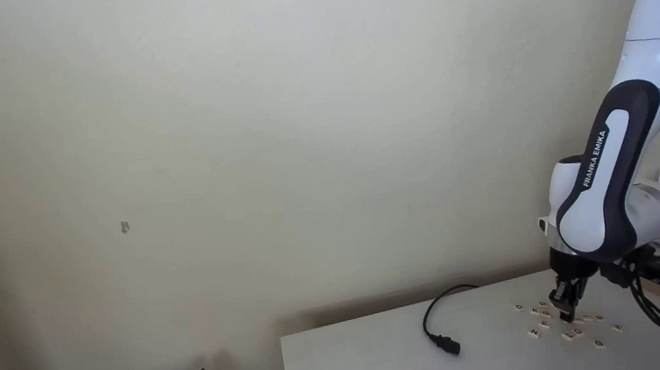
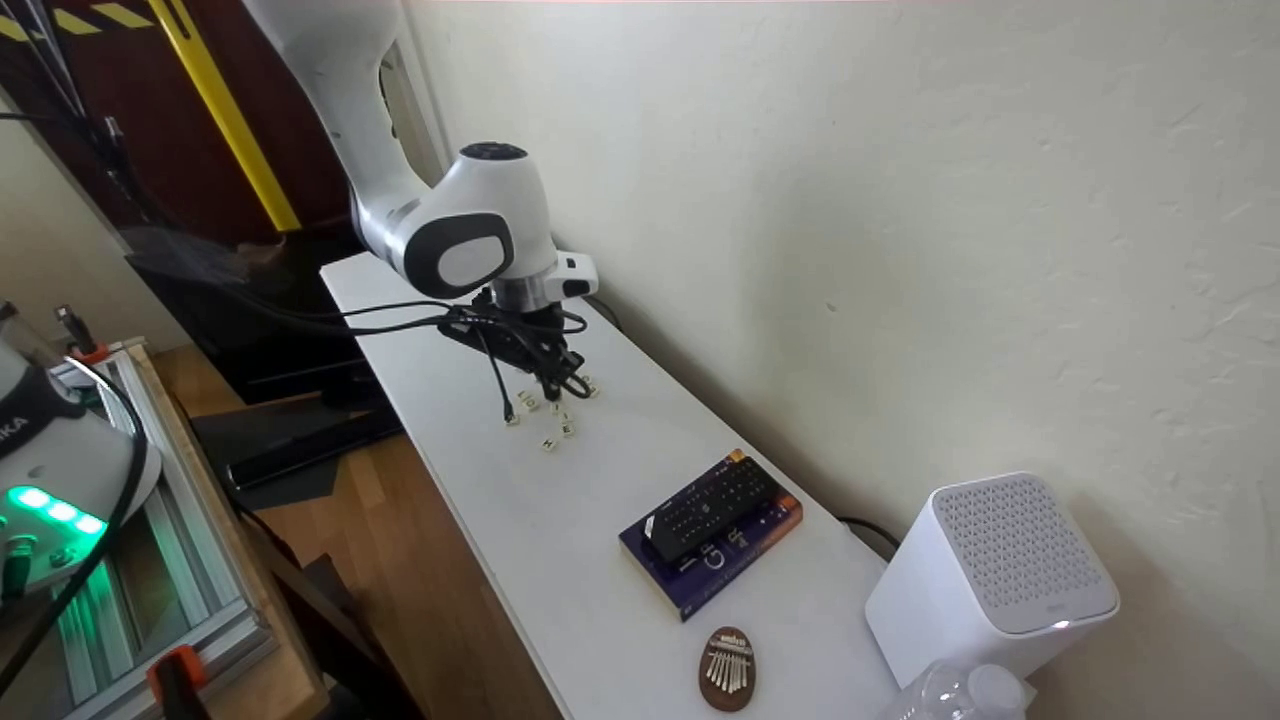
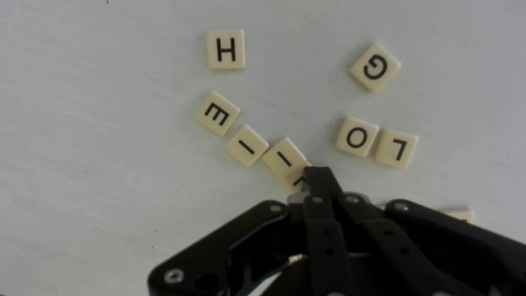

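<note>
My black gripper [image 3: 322,181] points down at the white table, its fingertips together and nothing visible between them. It also shows low among the tiles in both exterior views [image 1: 567,314] [image 2: 551,392]. Its tip covers part of a cream letter tile [image 3: 295,180]; I cannot tell whether it touches it. That tile adjoins an I tile [image 3: 284,158]. Another I tile [image 3: 247,146], an E tile [image 3: 217,114] and an H tile [image 3: 226,49] lie up and left. An O tile [image 3: 356,137] and L tile [image 3: 396,148] lie side by side, below a G tile [image 3: 375,67]. More tiles are partly hidden beneath the gripper.
A black power cable [image 1: 447,344] lies on the white table [image 1: 373,358] near the wall. A dark book [image 2: 735,560] bears a black keyboard-like device [image 2: 712,508]. A small brown thumb piano [image 2: 727,670], a white box-shaped device [image 2: 990,570] and a clear bottle [image 2: 955,692] stand at the table's end.
</note>
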Robot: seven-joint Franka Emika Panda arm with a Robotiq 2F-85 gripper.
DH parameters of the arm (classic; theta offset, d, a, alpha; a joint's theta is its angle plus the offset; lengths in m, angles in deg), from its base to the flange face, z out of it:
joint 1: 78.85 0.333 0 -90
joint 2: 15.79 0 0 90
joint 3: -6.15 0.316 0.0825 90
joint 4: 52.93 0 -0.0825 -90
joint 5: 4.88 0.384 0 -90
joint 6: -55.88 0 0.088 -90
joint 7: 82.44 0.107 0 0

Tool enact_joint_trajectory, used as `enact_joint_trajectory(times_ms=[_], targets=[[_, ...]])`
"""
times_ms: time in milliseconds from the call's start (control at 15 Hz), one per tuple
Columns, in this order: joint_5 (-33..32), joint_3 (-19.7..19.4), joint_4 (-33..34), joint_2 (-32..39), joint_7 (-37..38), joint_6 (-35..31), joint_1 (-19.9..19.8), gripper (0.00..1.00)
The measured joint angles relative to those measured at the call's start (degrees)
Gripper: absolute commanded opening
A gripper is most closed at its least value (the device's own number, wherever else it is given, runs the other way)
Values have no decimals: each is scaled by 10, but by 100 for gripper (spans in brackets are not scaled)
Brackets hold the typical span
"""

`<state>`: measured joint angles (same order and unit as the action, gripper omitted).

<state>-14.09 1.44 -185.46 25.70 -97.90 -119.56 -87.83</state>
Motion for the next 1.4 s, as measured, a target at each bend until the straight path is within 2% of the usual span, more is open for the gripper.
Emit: enact_joint_trajectory(times_ms=[800,1400], targets=[[-65,-22,-31,-11,-62,-10,2,0],[-86,-29,-45,-12,-87,-32,1,0]])
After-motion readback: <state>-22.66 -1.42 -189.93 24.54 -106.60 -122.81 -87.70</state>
